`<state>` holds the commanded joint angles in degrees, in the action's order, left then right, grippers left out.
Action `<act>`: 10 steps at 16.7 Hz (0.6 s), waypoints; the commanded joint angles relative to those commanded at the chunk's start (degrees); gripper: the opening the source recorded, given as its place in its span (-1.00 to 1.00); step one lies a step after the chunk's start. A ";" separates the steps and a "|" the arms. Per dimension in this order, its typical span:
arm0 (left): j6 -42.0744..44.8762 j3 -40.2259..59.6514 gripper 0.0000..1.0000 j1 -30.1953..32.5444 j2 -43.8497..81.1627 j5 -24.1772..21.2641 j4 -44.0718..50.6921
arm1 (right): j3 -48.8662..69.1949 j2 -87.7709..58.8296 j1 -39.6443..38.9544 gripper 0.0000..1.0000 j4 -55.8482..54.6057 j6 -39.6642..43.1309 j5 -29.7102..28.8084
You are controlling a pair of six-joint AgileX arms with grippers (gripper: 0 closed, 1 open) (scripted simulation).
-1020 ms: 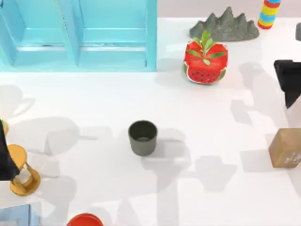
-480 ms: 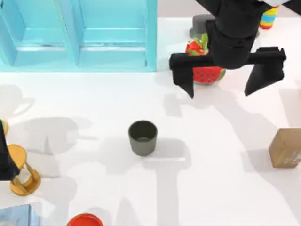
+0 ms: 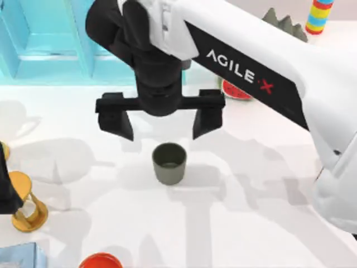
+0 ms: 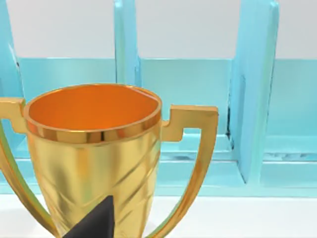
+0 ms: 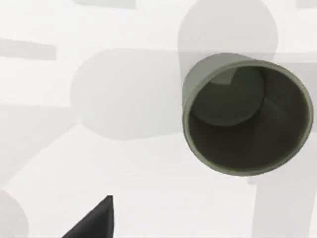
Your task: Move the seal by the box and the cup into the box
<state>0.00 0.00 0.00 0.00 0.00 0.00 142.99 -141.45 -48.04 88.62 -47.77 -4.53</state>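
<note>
Cup upright mid-worktop, nothing in it; right tool just beyond it, fingers spread wide, holding nothing; to grip well, bring tool back over cup, centre it btwn fingers, then drop straight; box at far left; left arm parked by trophy.

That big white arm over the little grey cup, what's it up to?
The right arm has reached across the table, and the right gripper hangs open above the cup, just off to its far side, not touching it. The cup stands upright and empty on the white table, in front of the blue box. The left gripper sits parked at the table's left edge beside a gold trophy.
</note>
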 joint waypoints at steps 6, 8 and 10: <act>0.00 0.00 1.00 0.00 0.00 0.00 0.00 | 6.83 -5.45 -1.01 1.00 0.65 -2.51 -0.27; 0.00 0.00 1.00 0.00 0.00 0.00 0.00 | 6.83 -5.45 -1.01 1.00 0.65 -2.51 -0.27; 0.00 0.00 1.00 0.00 0.00 0.00 0.00 | 6.48 -5.33 -0.74 1.00 0.42 -2.41 -0.22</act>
<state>0.00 0.00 0.00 0.00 0.00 0.00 149.47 -146.77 -48.78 89.05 -50.17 -4.74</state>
